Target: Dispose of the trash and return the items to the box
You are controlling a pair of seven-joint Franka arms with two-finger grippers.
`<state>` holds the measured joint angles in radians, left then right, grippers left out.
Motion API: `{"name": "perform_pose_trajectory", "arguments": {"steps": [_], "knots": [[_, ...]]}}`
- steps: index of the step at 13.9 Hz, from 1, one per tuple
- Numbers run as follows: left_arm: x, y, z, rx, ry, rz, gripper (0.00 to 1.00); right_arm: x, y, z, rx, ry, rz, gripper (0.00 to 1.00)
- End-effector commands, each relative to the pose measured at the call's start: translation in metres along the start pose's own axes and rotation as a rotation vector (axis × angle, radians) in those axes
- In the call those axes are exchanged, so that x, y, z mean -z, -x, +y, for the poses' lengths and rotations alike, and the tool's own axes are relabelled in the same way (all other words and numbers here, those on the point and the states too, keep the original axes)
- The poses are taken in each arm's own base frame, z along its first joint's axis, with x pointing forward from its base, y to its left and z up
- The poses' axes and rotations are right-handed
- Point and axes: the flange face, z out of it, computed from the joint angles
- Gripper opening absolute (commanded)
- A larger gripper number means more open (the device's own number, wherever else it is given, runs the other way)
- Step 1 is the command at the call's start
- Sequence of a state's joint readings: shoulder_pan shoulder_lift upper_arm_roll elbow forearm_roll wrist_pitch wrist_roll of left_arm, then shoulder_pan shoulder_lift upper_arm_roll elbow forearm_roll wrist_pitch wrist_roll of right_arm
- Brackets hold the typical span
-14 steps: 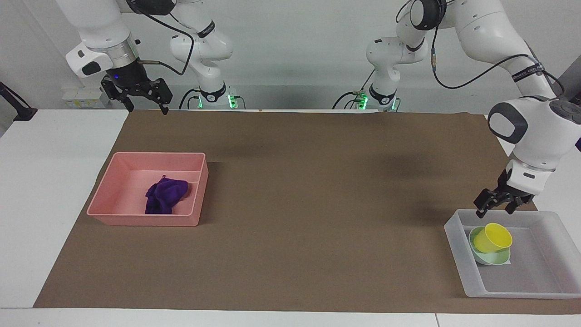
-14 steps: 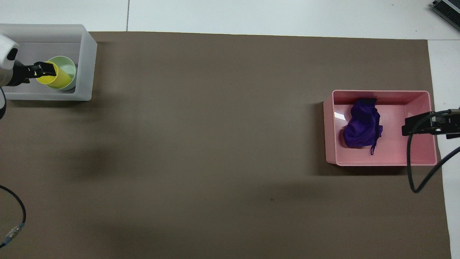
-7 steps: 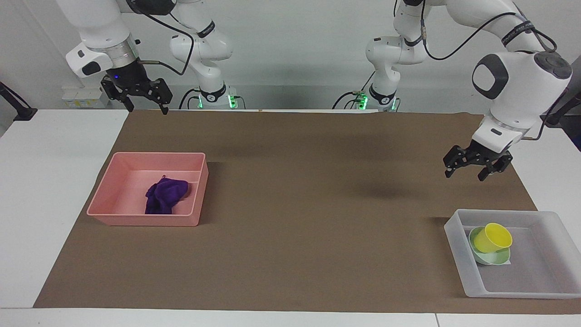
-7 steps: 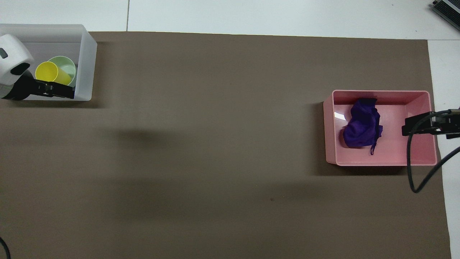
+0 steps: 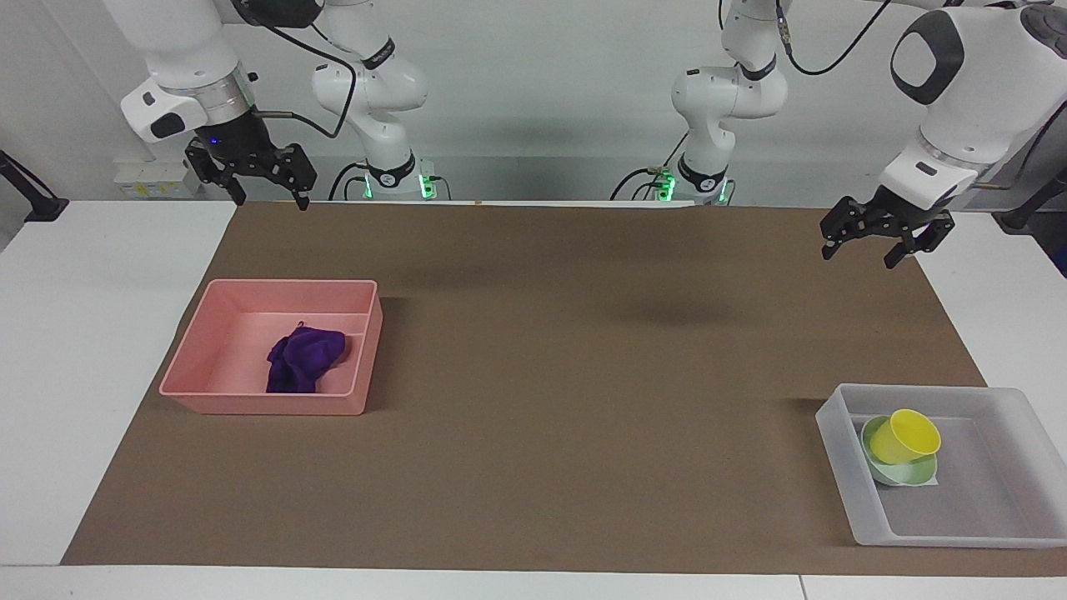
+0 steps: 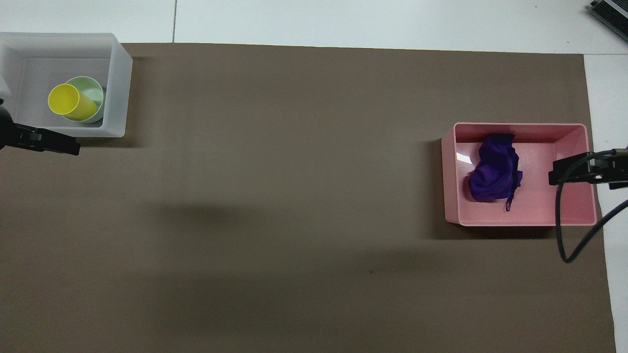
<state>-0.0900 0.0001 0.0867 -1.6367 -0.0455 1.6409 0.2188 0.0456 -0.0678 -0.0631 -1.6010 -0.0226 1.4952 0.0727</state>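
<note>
At the right arm's end of the tabletop [image 5: 533, 375], the right gripper [image 5: 273, 200] hangs in the air high over the pink tray. Its jaws are apart and hold nothing, and that arm looks to be waiting. Below that gripper at the same end sits the pink tray [image 5: 258, 407], and the purple rag [image 5: 302, 358] lies crumpled inside it, so I'd say the trash is dealt with.

The brown middle of the tabletop carries nothing that I can see.

Toward the left arm's end, the left gripper [image 5: 859, 257] is up over the brown cover near its side edge, jaws apart and empty, just beside the box [image 5: 959, 533]. The box stands farther from the robots at that end. The pale green bowl [image 5: 909, 475] rests on its floor near one wall, and the yellow cup [image 5: 909, 435] sits tilted in the bowl, mouth leaning away from the robots.

Both items are in the box and the rag is in the tray. As far as I can judge, the task is finished, with nothing left loose to collect. At most the arms have to settle at rest.
</note>
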Motion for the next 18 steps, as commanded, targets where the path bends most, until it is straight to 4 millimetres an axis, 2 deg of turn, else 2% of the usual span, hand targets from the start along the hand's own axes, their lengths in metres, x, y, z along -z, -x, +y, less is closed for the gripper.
{"name": "perform_pose_trajectory", "arguments": {"steps": [1,18], "knots": [[0.0015,0.0096,0.0027,-0.016,-0.016,-0.022,1.00,-0.0002,0.0072,0.0037,0.013,-0.014,-0.004,1.00],[-0.0029,0.0112,-0.0014,0.001,-0.040,-0.007,1.00,-0.0002,0.0072,0.0037,0.013,-0.014,-0.004,1.00]]}}
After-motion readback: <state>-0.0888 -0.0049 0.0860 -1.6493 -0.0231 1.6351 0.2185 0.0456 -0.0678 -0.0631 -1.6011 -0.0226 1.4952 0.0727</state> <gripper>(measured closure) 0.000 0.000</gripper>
